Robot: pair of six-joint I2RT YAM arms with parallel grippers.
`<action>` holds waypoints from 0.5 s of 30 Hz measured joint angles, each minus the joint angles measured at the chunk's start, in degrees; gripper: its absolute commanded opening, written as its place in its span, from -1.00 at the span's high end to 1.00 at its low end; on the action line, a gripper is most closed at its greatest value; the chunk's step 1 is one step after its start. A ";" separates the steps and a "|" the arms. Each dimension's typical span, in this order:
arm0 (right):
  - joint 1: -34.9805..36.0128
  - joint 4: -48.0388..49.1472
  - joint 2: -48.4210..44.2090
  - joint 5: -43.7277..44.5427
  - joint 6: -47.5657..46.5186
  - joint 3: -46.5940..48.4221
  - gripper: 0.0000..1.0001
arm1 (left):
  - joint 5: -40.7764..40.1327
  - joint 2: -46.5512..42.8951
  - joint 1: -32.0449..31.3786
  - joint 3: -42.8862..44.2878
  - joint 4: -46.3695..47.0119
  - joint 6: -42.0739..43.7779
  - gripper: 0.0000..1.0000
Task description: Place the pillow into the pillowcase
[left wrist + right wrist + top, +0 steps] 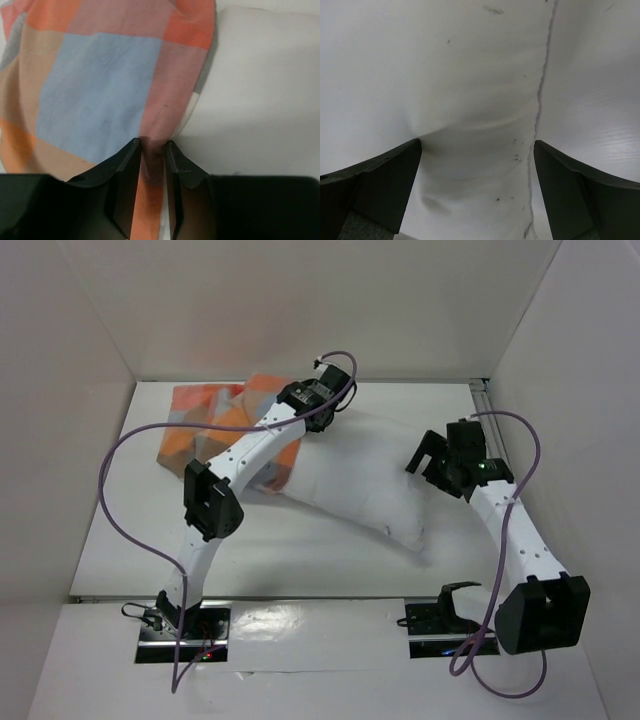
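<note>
Left gripper (152, 143) pinched the limp pillowcase (100, 90); right gripper (477, 145) gaped astride the soft pillow (470, 75), likely best gripped at its seam (540, 100).

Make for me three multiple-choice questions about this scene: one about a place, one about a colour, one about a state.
1. Where on the table does the pillowcase lie?
A. far left
B. near right
C. middle of the near edge

2. What colour is the pillow?
A. orange
B. white
C. blue

3. How is the right gripper?
A. shut on the pillowcase
B. shut, empty
C. wide open

Answers: 1 A, the checked fabric lies at the far left in the top view. 2 B, it is plain white. 3 C, its jaws stand far apart, with pillow fabric showing between them.
</note>
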 measured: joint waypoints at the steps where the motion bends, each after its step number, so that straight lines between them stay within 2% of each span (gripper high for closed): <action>1: -0.48 0.72 -0.04 -1.07 -0.15 -1.18 -1.00 | -0.81 -0.04 0.07 0.00 0.07 0.00 0.32; 5: -0.59 3.72 1.03 -5.49 -0.90 -4.09 -1.00 | -2.05 -0.04 1.11 0.00 -0.11 0.04 0.62; 6: -0.57 4.46 1.38 -6.25 -1.07 -4.44 -1.00 | -2.12 -0.07 1.55 0.00 -0.13 0.00 0.92; 7: -0.55 5.53 1.62 -7.06 -1.27 -4.83 -0.98 | -2.10 -0.07 2.01 0.00 -0.15 -0.04 1.00; 9: -0.52 7.02 1.75 -8.59 -1.60 -5.44 -0.72 | -1.79 -0.07 2.82 0.00 -0.37 -0.28 1.00; 10: -0.42 7.85 1.75 -9.53 -1.68 -5.73 -0.57 | -0.81 -0.26 3.13 -0.04 -0.42 -0.26 1.00; 11: -0.26 8.83 1.75 -10.51 -1.90 -6.03 -0.33 | 0.17 -0.50 3.34 -0.13 -0.42 -0.26 1.00; 12: -0.11 9.68 1.75 -11.58 -2.05 -6.29 0.25 | 1.73 -0.96 3.65 -0.28 -0.44 -0.22 1.00; 14: 0.33 12.15 1.75 -14.19 -1.68 -7.08 0.78 | 7.15 -2.40 4.04 -0.48 -0.17 0.48 1.00; 15: 0.68 13.27 1.79 -15.13 -1.53 -7.21 0.97 | 11.54 -3.45 4.13 -0.55 0.20 1.27 1.00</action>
